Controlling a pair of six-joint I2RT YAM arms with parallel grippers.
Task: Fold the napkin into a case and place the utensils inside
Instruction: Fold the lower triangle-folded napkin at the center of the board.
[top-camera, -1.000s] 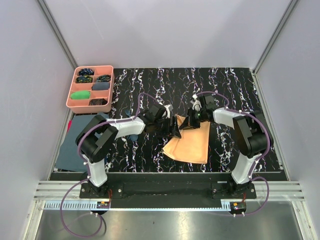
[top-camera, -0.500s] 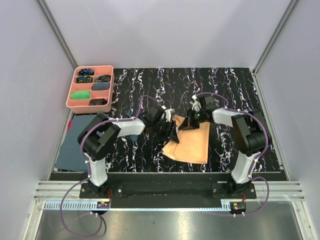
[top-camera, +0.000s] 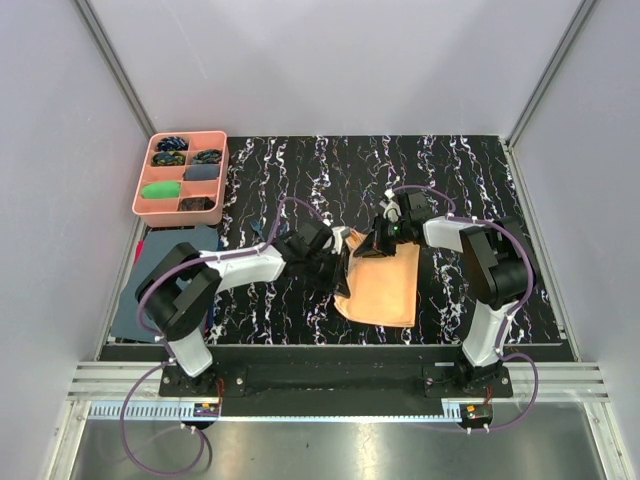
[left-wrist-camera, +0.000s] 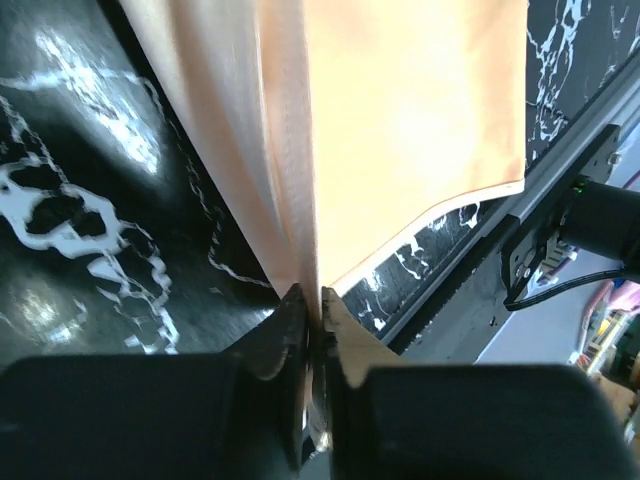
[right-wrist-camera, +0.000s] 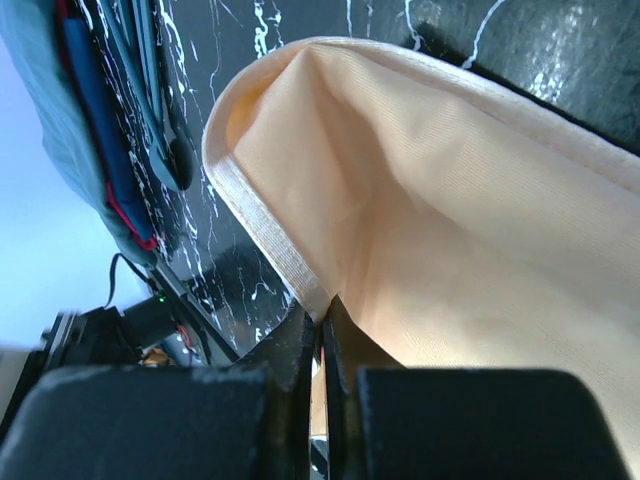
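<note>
The peach-orange napkin (top-camera: 385, 290) lies folded on the black marbled table, its far edge lifted. My left gripper (top-camera: 342, 270) is shut on the napkin's left edge; in the left wrist view the fabric (left-wrist-camera: 400, 100) runs straight down into the closed left gripper (left-wrist-camera: 315, 318). My right gripper (top-camera: 377, 245) is shut on the far hemmed corner. The right wrist view shows the hem (right-wrist-camera: 270, 240) pinched in the right gripper (right-wrist-camera: 322, 322). Slim dark blue utensils (right-wrist-camera: 165, 110), one with a rounded end, lie on the table to the left of the napkin. No finished case shows.
A pink compartment tray (top-camera: 142, 190) with small coloured bundles stands at the far left. A dark blue-grey cloth (top-camera: 150, 290) lies at the left near edge. The metal rail (top-camera: 340, 385) runs along the front, close to the napkin's near edge.
My left gripper has gone from open to shut on the napkin's left edge, and its arm has moved slightly toward the near side. The right gripper keeps its hold and has barely moved.
</note>
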